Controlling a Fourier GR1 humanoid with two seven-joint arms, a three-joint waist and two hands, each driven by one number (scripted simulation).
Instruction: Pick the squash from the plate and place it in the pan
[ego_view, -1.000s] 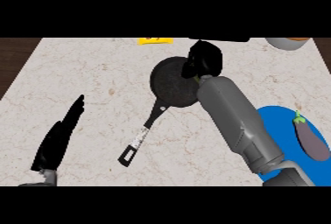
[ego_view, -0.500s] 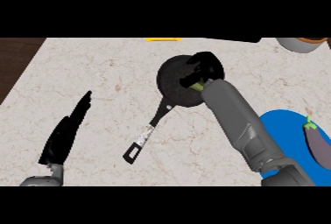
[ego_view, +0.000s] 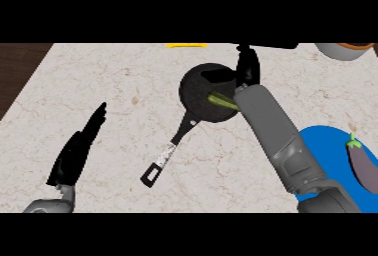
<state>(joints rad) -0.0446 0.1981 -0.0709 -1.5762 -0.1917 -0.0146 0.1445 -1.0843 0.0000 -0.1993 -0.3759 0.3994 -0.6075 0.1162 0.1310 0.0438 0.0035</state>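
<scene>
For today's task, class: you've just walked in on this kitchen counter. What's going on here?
The robot is moving a squash into a pan. The squash lies in the pan, partly hidden by the right forearm. The right hand is over the pan's far rim, fingers straight, holding nothing. The left hand rests open at the left. An eggplant lies on the blue plate.

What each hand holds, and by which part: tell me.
Nothing is held. The squash lies in the pan, free of the open right hand beyond it; the left hand rests open at the view's left.
</scene>
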